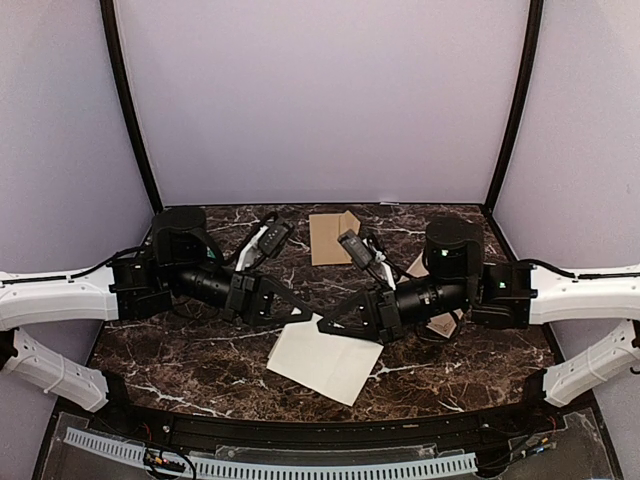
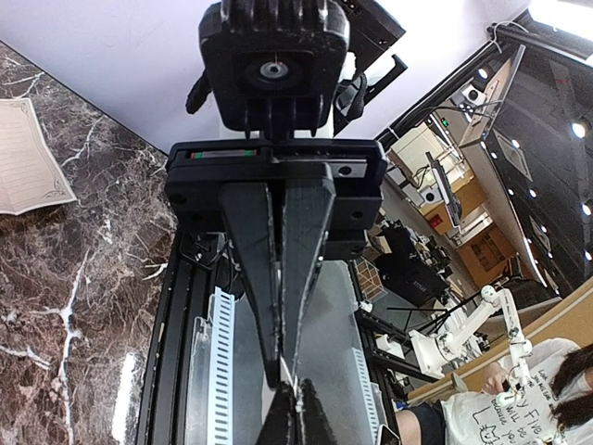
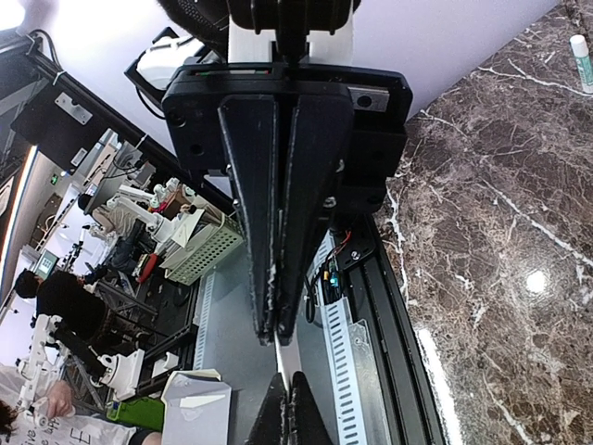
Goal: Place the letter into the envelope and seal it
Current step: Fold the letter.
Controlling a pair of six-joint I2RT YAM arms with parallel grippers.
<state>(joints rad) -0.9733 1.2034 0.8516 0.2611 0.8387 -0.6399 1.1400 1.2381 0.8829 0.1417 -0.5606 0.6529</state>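
Note:
The letter (image 1: 322, 360) shows its plain pale back, held above the marble table (image 1: 200, 350) near the front middle. My left gripper (image 1: 312, 322) and right gripper (image 1: 350, 318) meet tip to tip at its upper edge, both shut on it. In the left wrist view the left gripper (image 2: 281, 375) pinches the sheet edge-on (image 2: 290, 382). In the right wrist view the right gripper (image 3: 276, 334) does the same, with the sheet's edge (image 3: 282, 357) showing below it. The brown envelope (image 1: 333, 237) lies flat at the back middle, apart from both grippers.
A tan sheet (image 1: 447, 322) lies partly under the right arm. A cream sheet with thin dark border lines (image 2: 28, 158) lies on the marble at the left of the left wrist view. A glue stick (image 3: 582, 63) lies on the table. Black rail (image 1: 320, 430) along the near edge.

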